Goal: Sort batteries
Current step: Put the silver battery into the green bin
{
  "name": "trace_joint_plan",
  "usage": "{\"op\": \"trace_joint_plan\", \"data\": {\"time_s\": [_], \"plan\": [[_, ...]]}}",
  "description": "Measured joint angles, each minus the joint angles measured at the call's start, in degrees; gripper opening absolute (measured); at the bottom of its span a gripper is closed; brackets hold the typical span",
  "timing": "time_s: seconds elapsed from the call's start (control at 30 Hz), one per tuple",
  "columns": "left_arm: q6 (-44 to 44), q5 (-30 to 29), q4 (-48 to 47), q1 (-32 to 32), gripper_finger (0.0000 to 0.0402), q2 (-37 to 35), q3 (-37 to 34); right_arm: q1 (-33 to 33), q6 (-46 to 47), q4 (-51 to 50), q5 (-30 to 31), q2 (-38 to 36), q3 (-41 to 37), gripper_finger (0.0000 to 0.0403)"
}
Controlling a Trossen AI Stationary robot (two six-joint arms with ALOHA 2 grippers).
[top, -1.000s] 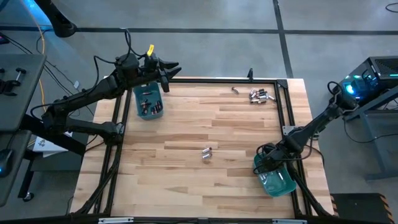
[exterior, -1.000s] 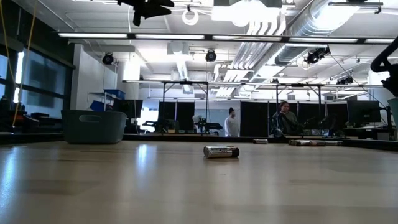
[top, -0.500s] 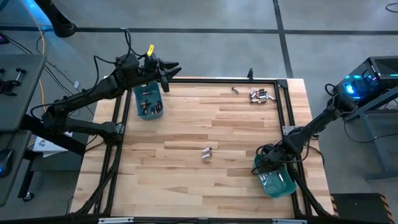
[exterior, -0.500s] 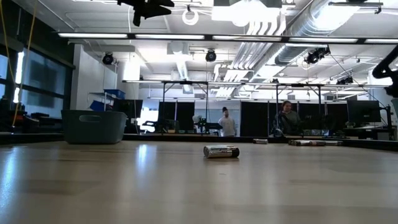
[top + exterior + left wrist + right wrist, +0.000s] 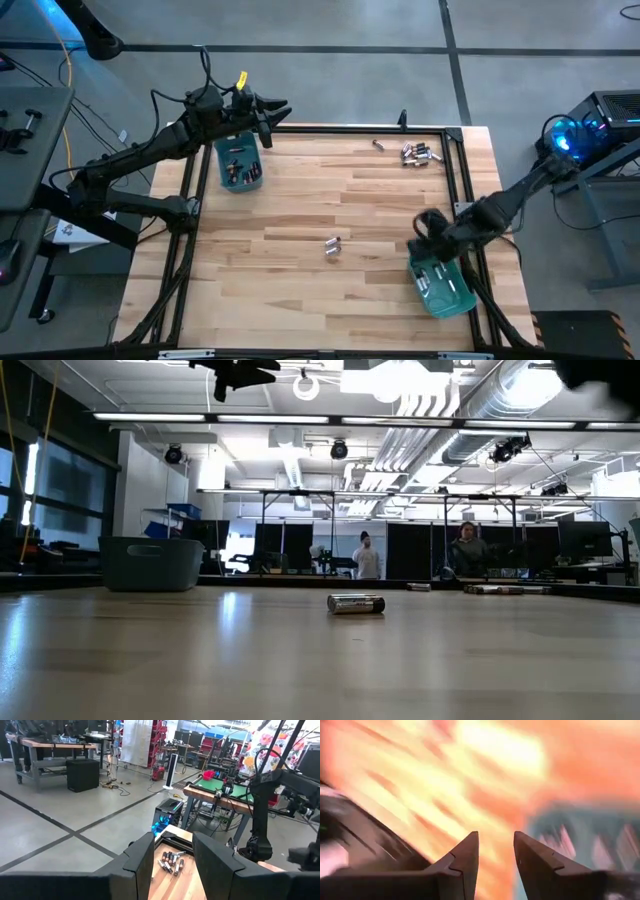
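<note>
High view: right gripper, fingers parted and empty, beside teal bin; battery pair lies well apart.

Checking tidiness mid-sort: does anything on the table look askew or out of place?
The teal bin at the right edge sits skewed to the table. Two batteries lie together mid-table, away from the far-edge cluster.
</note>
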Motion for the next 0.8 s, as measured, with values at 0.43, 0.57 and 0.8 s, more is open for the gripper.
{"op": "trace_joint_plan", "data": {"time_s": [0.43, 0.57, 0.8], "plan": [[-3.13, 4.35, -0.18, -0.08, 0.0129, 0.00, 0.00, -27.01, -58.78, 34.01, -5.50, 14.73, -0.77, 0.0163], [-5.04, 4.42, -0.94, -0.13, 0.0129, 0.00, 0.00, -32.43, -73.82, 44.50, -17.27, 23.30, -0.78, 0.0186], [-7.44, 6.71, -3.48, -0.13, 0.0129, -0.01, -0.01, -33.02, -90.31, 43.40, -32.31, 35.03, 4.44, 0.0190]]}}
